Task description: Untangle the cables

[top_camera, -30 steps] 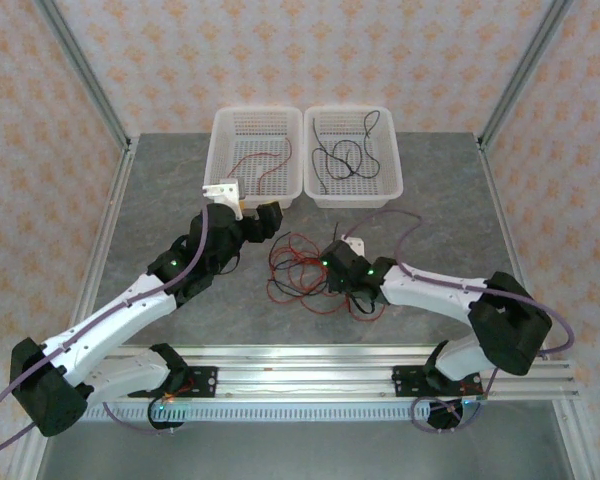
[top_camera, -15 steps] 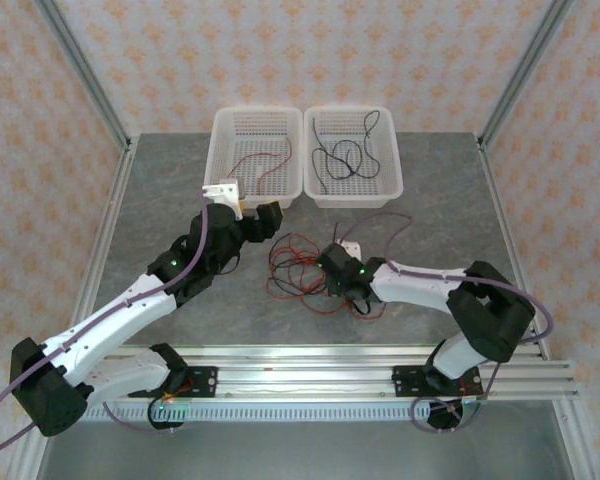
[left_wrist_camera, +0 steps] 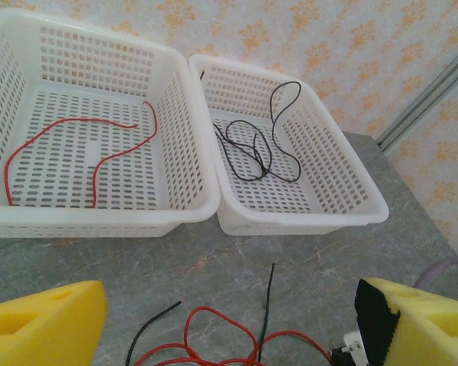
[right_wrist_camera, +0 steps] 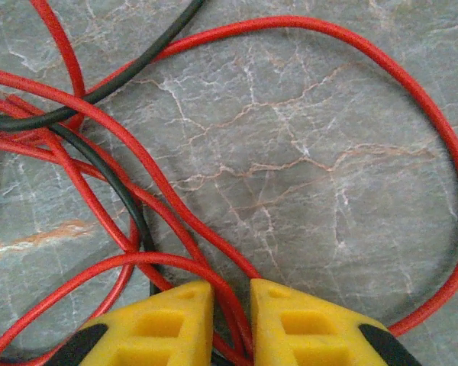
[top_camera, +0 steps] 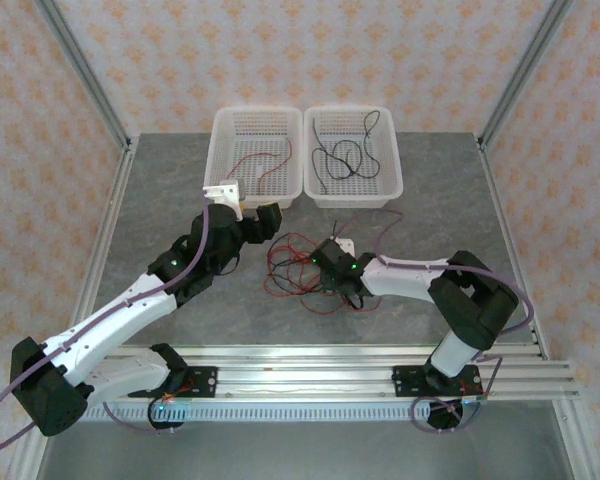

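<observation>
Baskets [left_wrist_camera: 76, 221]: red cable [left_wrist_camera: 61, 122] left, black cable [left_wrist_camera: 256, 152] right

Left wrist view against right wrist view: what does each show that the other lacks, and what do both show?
Left wrist, not right wrist: a left basket holding a red cable, a right basket holding a black cable, the left claw wide open. Right wrist, not left wrist: the right claw closed on a red strand. Both: the tangle of red and black cables on the grey table.

high rear view looks down – left wrist shares its baskets [left_wrist_camera: 76, 223], right wrist sits near the table [right_wrist_camera: 305, 152].
</observation>
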`<state>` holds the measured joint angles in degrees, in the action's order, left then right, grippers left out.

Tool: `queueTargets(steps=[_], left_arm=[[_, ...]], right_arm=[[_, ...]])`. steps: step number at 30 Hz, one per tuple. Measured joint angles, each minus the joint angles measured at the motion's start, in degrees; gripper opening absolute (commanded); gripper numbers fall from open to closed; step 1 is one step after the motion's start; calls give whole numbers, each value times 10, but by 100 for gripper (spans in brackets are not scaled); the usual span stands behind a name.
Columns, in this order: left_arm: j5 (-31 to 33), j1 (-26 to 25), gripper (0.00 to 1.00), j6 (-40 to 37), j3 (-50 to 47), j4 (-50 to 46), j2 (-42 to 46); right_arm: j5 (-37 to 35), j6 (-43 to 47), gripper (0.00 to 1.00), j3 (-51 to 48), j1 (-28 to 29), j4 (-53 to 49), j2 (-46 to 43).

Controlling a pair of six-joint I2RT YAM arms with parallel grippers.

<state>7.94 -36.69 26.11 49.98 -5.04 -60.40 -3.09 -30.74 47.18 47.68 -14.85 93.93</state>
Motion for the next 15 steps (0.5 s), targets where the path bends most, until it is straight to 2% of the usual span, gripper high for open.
queueTargets(steps=[2, 6, 9, 15], left_arm=[[0, 0, 86, 0, 0, -2, 0], [3, 0, 86, 0, 0, -8, 0], [6, 0, 86, 0, 0, -11, 0], [12, 0, 85, 1, 0, -17, 1]], right_arm=[[3, 1, 18, 0, -2, 1, 1], [12, 6, 11, 0, -9, 3, 1], [17, 10, 0, 0, -16, 3, 1], [28, 12, 0, 0, -23, 2, -4]])
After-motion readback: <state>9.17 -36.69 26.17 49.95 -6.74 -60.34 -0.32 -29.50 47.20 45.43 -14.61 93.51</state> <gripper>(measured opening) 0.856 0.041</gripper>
